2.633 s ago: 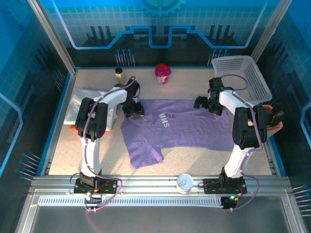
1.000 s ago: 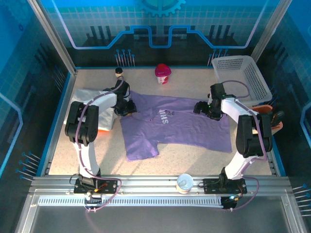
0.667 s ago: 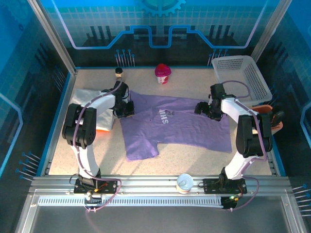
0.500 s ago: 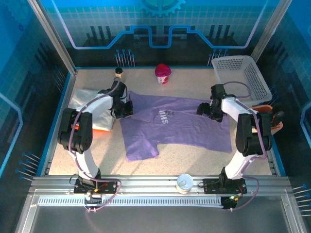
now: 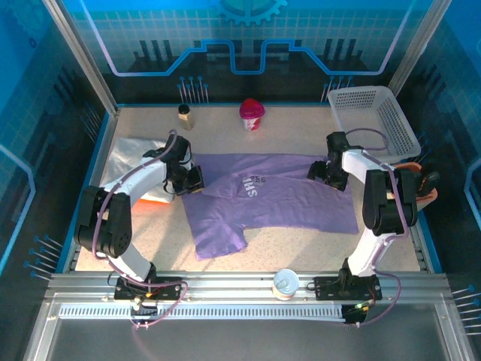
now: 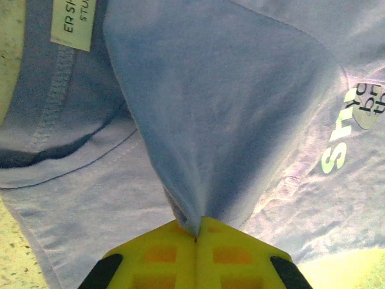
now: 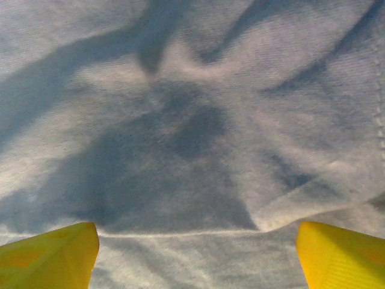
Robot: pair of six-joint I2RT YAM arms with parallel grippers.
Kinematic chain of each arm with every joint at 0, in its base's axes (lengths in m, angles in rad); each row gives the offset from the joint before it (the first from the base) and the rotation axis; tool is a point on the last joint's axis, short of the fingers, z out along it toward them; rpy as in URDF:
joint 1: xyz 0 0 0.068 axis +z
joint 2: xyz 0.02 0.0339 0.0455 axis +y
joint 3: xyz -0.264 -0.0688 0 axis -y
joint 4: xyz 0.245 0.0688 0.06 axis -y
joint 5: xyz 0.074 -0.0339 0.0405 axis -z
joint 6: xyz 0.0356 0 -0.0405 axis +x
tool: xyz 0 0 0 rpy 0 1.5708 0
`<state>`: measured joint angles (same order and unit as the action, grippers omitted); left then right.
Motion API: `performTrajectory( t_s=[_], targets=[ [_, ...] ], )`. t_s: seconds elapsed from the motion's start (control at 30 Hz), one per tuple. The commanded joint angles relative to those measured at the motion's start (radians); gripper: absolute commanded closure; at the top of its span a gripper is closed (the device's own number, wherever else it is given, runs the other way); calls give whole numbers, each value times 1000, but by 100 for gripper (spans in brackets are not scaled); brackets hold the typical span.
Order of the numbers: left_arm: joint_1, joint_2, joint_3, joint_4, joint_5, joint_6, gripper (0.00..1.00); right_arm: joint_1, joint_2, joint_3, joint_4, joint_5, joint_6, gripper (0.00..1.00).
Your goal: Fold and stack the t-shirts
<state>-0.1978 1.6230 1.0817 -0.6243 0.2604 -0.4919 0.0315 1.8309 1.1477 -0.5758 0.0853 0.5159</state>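
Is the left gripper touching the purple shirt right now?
Touching. The left wrist view shows the left gripper closed on a pinched fold of the purple shirt.

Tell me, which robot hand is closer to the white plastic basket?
Right. The right hand is beside the white plastic mesh basket's near-left corner, over the lavender cloth t-shirt. The left hand pinches that shirt's opposite, left end.
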Motion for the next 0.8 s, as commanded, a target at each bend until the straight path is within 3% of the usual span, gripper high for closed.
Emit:
performTrajectory(
  t_s=[0.0, 0.33, 0.63, 0.77],
  targets=[
    [-2, -33, -17, -38, 17, -4, 100, -13, 23, 16, -24, 44, 27, 16],
    [27, 115, -10, -60, -119, 55, 100, -25, 31, 21, -33, 85, 33, 16],
    [31, 169, 26, -69, -122, 74, 60, -32, -2, 40, -24, 26, 9, 17],
    [31, 96, 41, -97, -128, 78, 51, -5, -36, 42, -23, -10, -32, 18]
  ],
)
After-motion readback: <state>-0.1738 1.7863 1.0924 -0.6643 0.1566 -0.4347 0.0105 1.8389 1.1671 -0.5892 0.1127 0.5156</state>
